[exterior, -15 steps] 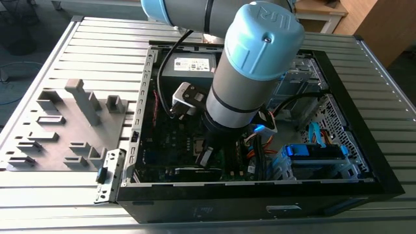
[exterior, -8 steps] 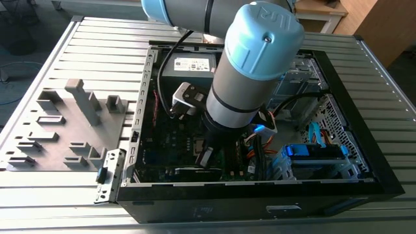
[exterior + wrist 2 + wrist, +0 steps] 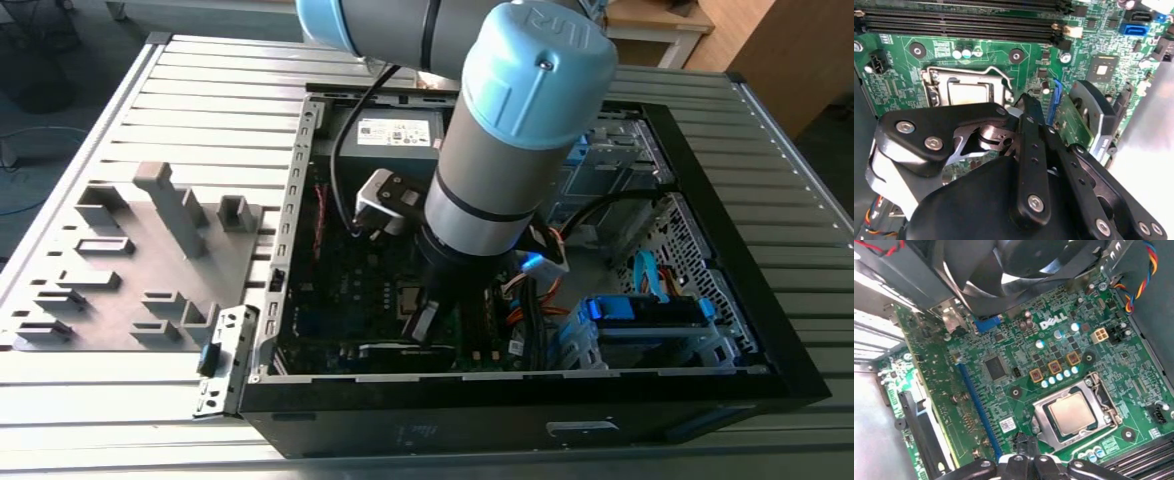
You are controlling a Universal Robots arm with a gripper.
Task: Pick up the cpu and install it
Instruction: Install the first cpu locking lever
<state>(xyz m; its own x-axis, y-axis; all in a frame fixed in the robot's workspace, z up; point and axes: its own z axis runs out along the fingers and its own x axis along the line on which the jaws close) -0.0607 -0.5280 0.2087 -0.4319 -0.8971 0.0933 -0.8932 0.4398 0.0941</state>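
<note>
Pincer clenched, tips meeting, gripping nothing. It hangs low inside the pc case, close over the mobo. In the second wrist view its black links converge right at the edge of the socket.

The cpu sits flat in that socket, silver-grey top up, w/ the metal frame round it. It is just beside the pincer tips, not between them.

Case lies open side up on the slatted worktop. Inside are the mobo w/ socket and cpu, the RAM slots, a dark fan and coloured cables. Also inside: a grey box w/ white label, and a blue drive caddy toward the exterior view's right.

A grey fixture plate w/ raised blocks lies on the worktop just beside the case, on the exterior view's left.
</note>
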